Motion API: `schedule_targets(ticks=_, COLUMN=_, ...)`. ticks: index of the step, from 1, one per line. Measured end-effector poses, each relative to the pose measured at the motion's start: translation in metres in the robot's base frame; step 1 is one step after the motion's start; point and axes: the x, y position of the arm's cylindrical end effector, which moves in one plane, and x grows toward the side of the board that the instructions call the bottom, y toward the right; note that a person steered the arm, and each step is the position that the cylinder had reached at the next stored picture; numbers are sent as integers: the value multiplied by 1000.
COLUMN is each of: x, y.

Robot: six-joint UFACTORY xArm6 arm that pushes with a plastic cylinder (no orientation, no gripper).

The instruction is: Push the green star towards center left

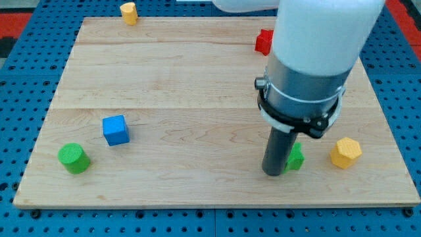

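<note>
My tip (273, 174), a bare dark rod holding nothing, is touching the small green star-shaped block (295, 158) from the view's left, so it should be circling to the star's right side before pushing leftward across the pale wooden board (197, 85).

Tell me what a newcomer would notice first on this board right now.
The big white and grey arm fills the view's top right, its dark rod coming down so my tip rests against the left side of the small green star block near the view's bottom right. Beside that sits a yellow hexagonal block, while a blue cube and a green cylinder stand out at the view's lower left.
</note>
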Motion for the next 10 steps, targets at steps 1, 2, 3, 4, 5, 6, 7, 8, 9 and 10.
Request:
schedule_targets(ticks=1, x=31, y=13)
schedule_targets(ticks=2, x=28, y=44)
schedule_targets(ticks=3, x=-27, y=20)
schedule_targets(ticks=4, x=-95, y=-65)
schedule_targets(ticks=5, x=-103, y=-83)
schedule_targets(ticks=6, x=-54, y=-60)
schedule_targets(ticks=7, x=-60, y=38)
schedule_targets(ticks=8, x=-98, y=-5)
schedule_targets(ticks=9, x=-101, y=-152)
schedule_targets(ticks=10, x=-128, y=-242)
